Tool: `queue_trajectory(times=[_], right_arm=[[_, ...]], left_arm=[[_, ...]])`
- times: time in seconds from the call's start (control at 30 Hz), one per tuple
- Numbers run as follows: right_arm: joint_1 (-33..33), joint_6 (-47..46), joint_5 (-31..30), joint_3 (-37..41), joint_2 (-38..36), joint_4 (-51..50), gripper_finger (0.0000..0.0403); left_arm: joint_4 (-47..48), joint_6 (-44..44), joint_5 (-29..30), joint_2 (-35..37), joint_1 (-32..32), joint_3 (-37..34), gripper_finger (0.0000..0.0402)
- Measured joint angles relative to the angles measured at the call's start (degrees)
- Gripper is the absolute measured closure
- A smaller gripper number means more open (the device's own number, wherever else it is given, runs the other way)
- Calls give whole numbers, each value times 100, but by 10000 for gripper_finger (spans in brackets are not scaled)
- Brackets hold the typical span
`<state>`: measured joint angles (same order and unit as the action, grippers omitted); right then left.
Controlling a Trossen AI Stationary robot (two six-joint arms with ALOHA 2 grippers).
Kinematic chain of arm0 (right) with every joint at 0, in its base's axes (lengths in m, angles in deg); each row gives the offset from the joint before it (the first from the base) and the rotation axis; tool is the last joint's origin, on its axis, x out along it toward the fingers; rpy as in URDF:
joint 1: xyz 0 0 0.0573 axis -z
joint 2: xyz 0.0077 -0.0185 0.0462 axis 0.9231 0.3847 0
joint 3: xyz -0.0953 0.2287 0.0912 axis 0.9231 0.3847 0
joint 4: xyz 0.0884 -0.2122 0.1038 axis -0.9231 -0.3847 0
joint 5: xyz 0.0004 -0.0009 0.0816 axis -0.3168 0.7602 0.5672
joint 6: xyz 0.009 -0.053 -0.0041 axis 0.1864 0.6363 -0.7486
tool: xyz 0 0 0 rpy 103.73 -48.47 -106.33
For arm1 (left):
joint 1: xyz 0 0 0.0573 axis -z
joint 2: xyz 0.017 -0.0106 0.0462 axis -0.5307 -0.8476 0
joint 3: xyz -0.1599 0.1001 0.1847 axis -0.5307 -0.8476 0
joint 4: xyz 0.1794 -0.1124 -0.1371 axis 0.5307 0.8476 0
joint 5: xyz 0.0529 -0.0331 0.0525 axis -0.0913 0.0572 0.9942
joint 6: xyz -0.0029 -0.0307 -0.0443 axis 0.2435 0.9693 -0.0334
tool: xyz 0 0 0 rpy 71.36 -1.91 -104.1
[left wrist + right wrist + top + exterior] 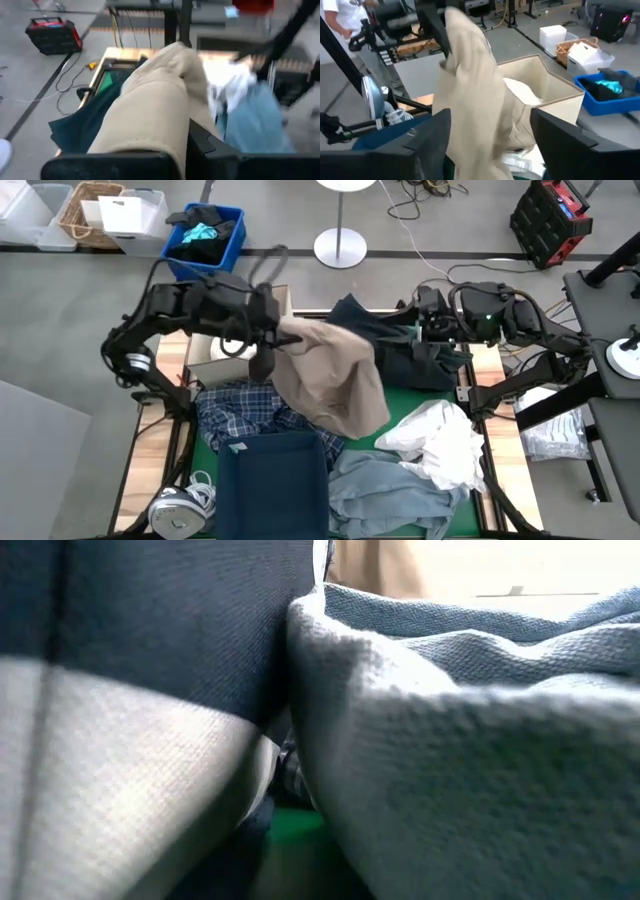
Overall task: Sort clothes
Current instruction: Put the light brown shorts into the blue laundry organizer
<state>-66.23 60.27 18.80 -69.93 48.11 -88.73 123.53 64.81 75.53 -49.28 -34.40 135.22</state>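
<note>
Tan trousers [335, 380] hang from my left gripper [263, 348], which is shut on them above the table's far left part. My right gripper [420, 330] stands open at the far right, over a dark garment [365, 320]; in its wrist view the trousers [470, 90] hang beyond its spread fingers. On the table lie a plaid shirt [240, 412], an open dark navy fabric bin, light blue denim [385, 492] and a white shirt [440, 442]. My left gripper pinches the tan trousers between its two fingers at a thick banded edge [145, 150]; several layers bunch there. The trousers are raised at the hold and hang down from it [452, 45], and their lower part [345, 415] drapes over the clothes on the table.
An open beige box [222, 348] with white cloth inside stands at the far left beside my left gripper. A blue bin [205, 235] with a black and teal bundle sits on the floor behind. Denim [480, 740] and the navy bin [150, 640] block the low view.
</note>
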Motion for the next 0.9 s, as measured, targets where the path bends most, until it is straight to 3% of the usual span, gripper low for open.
queue_trajectory(times=[0.13, 0.27, 0.47, 0.8, 0.9], right_arm=[[0, -402, 78, 9, 41, -5, 105], [0, -800, 558, 13, 236, -13, 95], [0, -1073, 888, 18, 798, -107, 102], [284, -822, 901, -24, 1335, -315, 115], [293, -589, 1295, -30, 1452, -237, 118]], left_arm=[[184, -704, 0, -378, 109, 203, 401], [134, -1017, -12, -586, 161, 196, 402], [136, -957, -9, -826, 173, 204, 402], [-91, -853, -9, -867, 379, 202, 402], [-242, -784, -16, -867, 423, 198, 402]])
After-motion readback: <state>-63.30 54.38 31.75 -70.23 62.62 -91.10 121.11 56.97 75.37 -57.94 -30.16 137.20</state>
